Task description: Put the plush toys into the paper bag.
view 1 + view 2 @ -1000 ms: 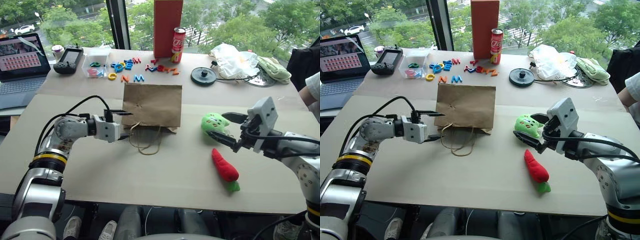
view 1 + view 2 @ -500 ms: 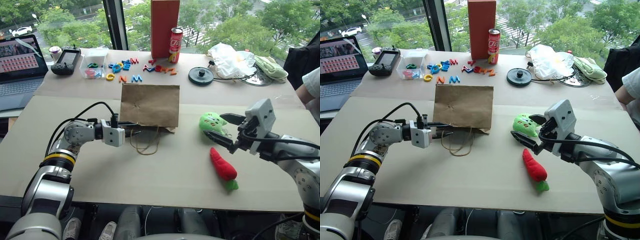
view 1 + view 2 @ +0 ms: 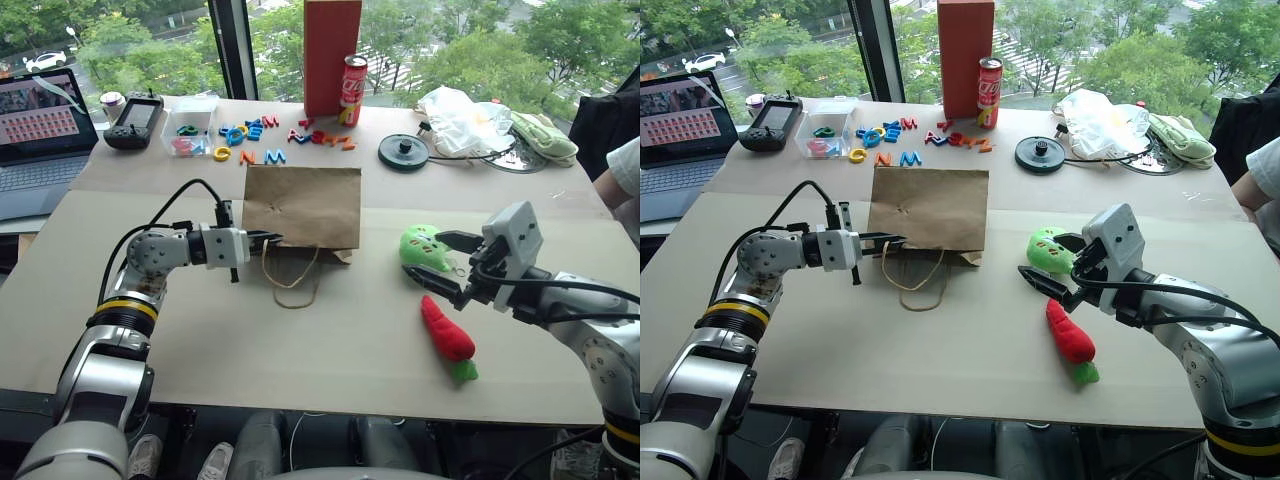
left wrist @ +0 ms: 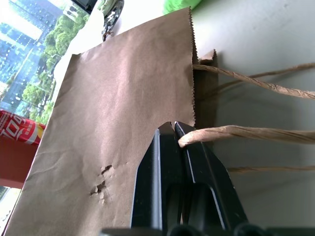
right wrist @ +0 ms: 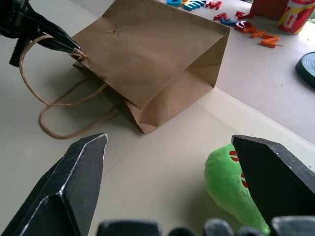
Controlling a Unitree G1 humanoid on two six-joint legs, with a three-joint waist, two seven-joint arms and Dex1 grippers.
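The left gripper (image 4: 172,129) has just been clamped shut on the paper bag (image 3: 303,205) at its near-left mouth and lifted slightly, opening it for loading, while the green toy (image 3: 423,247) and red toy (image 3: 447,334), right on the bench (image 3: 330,340), sit uncollected by the wide-open right gripper (image 3: 441,265).

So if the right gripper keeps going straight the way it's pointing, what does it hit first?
Probably the paper bag, sitting ahead beyond the open fingers of the right gripper. The green plush toy lies low and off to one side; depth is uncertain.
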